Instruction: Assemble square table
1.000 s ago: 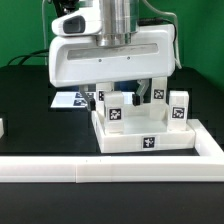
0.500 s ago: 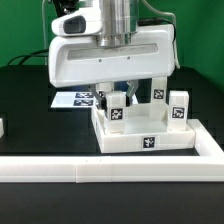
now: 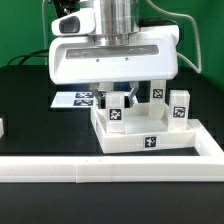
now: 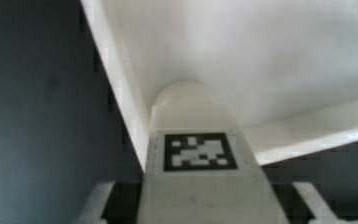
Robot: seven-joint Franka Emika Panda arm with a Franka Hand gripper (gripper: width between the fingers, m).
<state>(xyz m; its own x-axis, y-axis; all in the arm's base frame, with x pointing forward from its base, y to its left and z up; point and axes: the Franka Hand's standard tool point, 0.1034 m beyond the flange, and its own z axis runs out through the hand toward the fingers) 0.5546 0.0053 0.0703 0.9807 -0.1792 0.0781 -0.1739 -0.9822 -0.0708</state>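
Note:
The square table's white top (image 3: 160, 132) lies against the border rail, with tags on its side. An upright white leg (image 3: 117, 114) with a tag stands at the top's corner on the exterior view's left. My gripper (image 3: 117, 99) reaches down over it, and its fingers (image 3: 105, 98) press the leg's sides, shut on it. Two more legs (image 3: 178, 108) (image 3: 157, 95) stand at the top's far side. In the wrist view the tagged leg (image 4: 201, 150) fills the space between my gripper's (image 4: 204, 205) fingers (image 4: 105, 200), with the top's rim (image 4: 247, 60) beyond it.
A long white border rail (image 3: 100, 168) runs along the front and turns back on the exterior view's right. The marker board (image 3: 72, 99) lies flat behind the top, on the exterior view's left. A small white part (image 3: 2, 127) shows at the left edge.
The fingers stood wide apart on either side of the leg one second ago. They have since closed onto it. The gripper has turned a little, with the leg in its grip.

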